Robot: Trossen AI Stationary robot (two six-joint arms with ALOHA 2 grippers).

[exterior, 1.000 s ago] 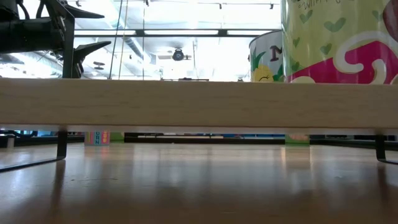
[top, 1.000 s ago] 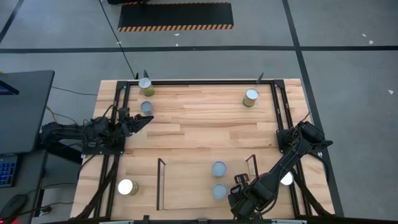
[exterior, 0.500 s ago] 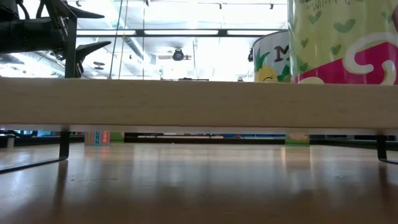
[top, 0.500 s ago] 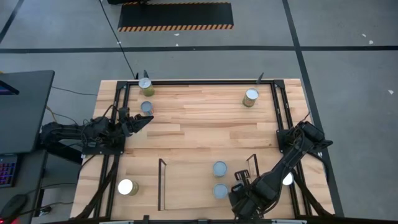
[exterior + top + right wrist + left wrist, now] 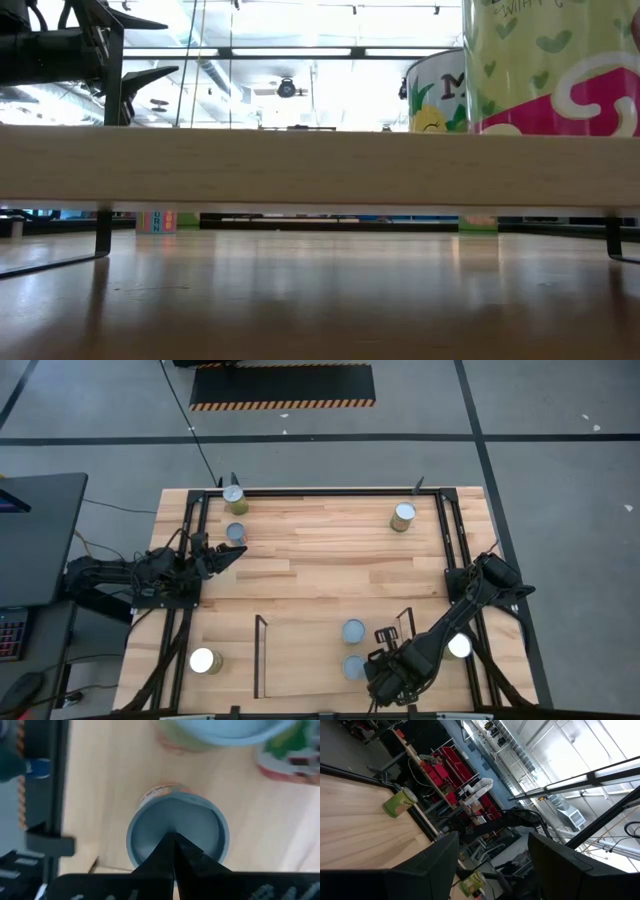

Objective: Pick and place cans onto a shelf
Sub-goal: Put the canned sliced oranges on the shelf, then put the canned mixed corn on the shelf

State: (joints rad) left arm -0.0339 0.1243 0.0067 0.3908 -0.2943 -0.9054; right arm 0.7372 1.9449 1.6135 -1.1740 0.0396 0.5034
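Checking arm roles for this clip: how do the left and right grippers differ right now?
The left gripper has its fingers apart, while the right gripper is shut to a point. The left sits at the table's left edge beside a can with a grey-blue top; the right is at the shelf, directly over a can there. The left reaches level across the table; the right points down. Both are dark two-finger grippers, and neither holds a can.

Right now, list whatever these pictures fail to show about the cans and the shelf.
- Labels of the cans: too small in the high view.
- Bottoms of the cans on the shelf: the low view's board edge hides them.
- Front can: cut off by that picture's edge.
- Can under the right gripper: its sides are hidden, seen top-down.
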